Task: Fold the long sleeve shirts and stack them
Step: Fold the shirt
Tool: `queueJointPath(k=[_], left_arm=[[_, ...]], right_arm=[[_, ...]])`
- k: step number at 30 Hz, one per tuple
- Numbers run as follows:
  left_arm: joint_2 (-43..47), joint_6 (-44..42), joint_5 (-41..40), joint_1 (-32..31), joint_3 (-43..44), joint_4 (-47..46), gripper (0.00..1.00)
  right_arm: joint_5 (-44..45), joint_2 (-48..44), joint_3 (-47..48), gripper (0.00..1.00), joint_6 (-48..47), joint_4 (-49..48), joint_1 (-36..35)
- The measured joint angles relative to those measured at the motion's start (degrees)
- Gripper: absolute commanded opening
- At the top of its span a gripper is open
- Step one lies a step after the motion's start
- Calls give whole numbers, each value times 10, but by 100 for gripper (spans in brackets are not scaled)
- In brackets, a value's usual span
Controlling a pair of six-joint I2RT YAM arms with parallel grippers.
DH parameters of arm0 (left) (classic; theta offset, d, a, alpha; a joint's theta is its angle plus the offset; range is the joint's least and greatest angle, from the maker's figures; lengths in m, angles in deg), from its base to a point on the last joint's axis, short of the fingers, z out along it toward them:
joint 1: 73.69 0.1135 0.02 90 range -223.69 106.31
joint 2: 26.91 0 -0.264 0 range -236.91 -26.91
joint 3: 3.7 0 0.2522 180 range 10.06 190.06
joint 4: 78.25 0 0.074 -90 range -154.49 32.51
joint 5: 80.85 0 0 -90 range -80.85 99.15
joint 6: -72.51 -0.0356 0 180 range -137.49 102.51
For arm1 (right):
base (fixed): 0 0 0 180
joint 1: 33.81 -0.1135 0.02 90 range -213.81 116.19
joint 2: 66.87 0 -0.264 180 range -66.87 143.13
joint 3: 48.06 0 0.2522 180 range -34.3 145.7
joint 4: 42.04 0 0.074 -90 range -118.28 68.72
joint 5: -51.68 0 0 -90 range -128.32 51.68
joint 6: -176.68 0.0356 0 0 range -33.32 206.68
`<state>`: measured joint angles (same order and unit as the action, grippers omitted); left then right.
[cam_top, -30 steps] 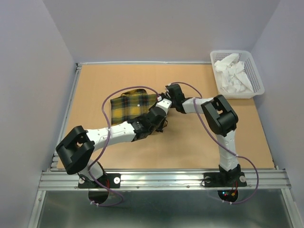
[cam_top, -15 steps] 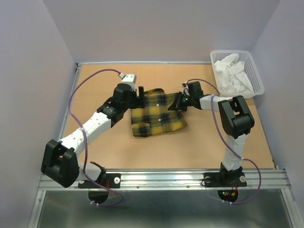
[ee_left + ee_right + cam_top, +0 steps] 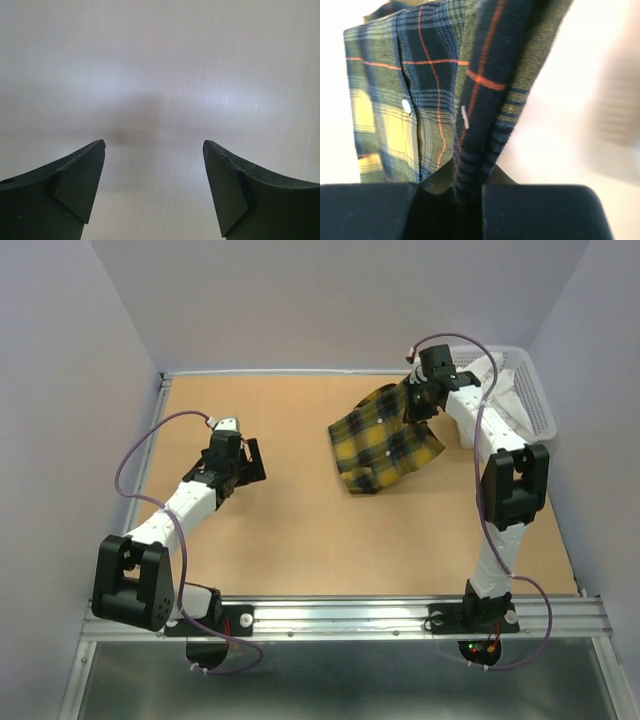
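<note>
A folded yellow and dark plaid long sleeve shirt [image 3: 382, 440] hangs tilted over the back right of the table, its far corner lifted. My right gripper [image 3: 418, 400] is shut on that corner; in the right wrist view the plaid cloth [image 3: 470, 125] runs down between the closed jaws, a small white button showing. My left gripper [image 3: 243, 457] stands open over the left of the table, apart from the shirt. Its left wrist view shows both dark fingers [image 3: 75, 185] spread wide with nothing between them, only the bare table top beyond.
A white mesh basket [image 3: 540, 405] with white cloths in it stands at the back right corner, just behind my right arm. Pale walls enclose the wooden table [image 3: 300, 530] on three sides. A metal rail runs along the near edge.
My left gripper opened, let go of the shirt and drew back to the left. My right gripper carried the folded shirt toward the back right, lifting one corner.
</note>
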<state>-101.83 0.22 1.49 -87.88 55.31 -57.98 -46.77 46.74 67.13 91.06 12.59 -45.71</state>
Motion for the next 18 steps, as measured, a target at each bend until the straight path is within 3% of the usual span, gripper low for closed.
queueJointPath(k=[4, 10, 15, 18], left_arm=[[0, 7, -12, 0, 0, -7, 90], [1, 14, -20, 0, 0, -10, 90], [1, 17, -21, 0, 0, -11, 90], [1, 17, -21, 0, 0, -11, 90]], right_arm=[[130, 1, 119, 1, -69, 77, 0], [331, 3, 259, 1, -173, 114, -23], [503, 5, 263, 0, -268, 95, -94], [561, 23, 224, 1, -292, 75, -149]])
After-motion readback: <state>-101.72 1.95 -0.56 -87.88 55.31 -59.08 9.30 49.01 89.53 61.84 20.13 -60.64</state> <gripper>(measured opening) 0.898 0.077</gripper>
